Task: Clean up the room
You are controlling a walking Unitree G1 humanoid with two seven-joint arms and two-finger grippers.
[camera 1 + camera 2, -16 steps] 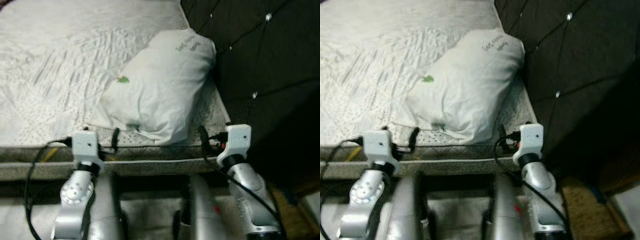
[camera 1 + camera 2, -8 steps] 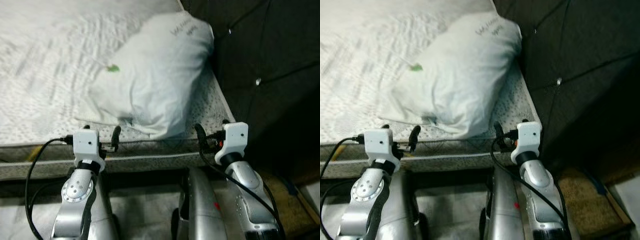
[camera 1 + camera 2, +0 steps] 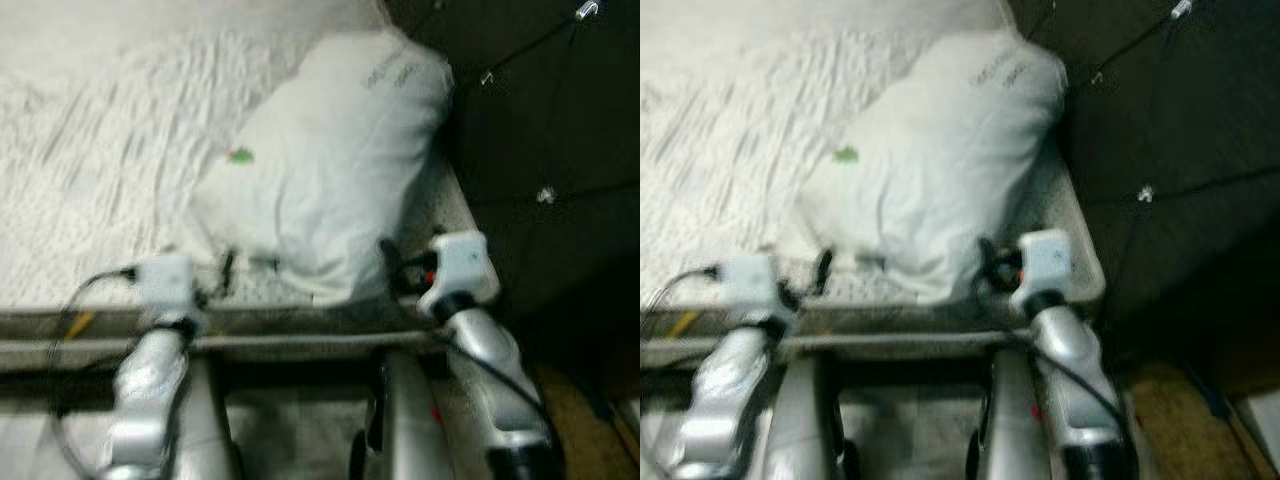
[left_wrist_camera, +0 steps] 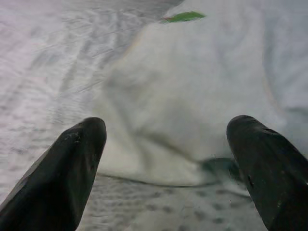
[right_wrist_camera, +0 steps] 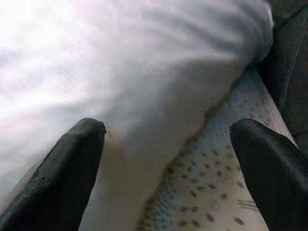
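A white pillow [image 3: 320, 170] with a small green mark and some printed text lies on the bed [image 3: 90, 150], close to the dark headboard. My left gripper [image 3: 215, 275] hovers at the bed's near edge, just short of the pillow's near corner, open with nothing between its fingers [image 4: 72, 163]. My right gripper [image 3: 390, 262] is at the pillow's near right corner, also open and holding nothing. The right wrist view has the pillow [image 5: 144, 77] close ahead between the two fingers [image 5: 67, 173].
A dark tufted headboard [image 3: 540, 120] rises on the right of the bed. The mattress edge [image 3: 300, 325] runs across in front of my arms. Brown floor [image 3: 590, 420] shows at the lower right. The quilted bed cover spreads to the left.
The camera has shifted and the picture is blurred. My right gripper has moved forward, up to the pillow's near right corner. The left gripper stays near the bed edge.
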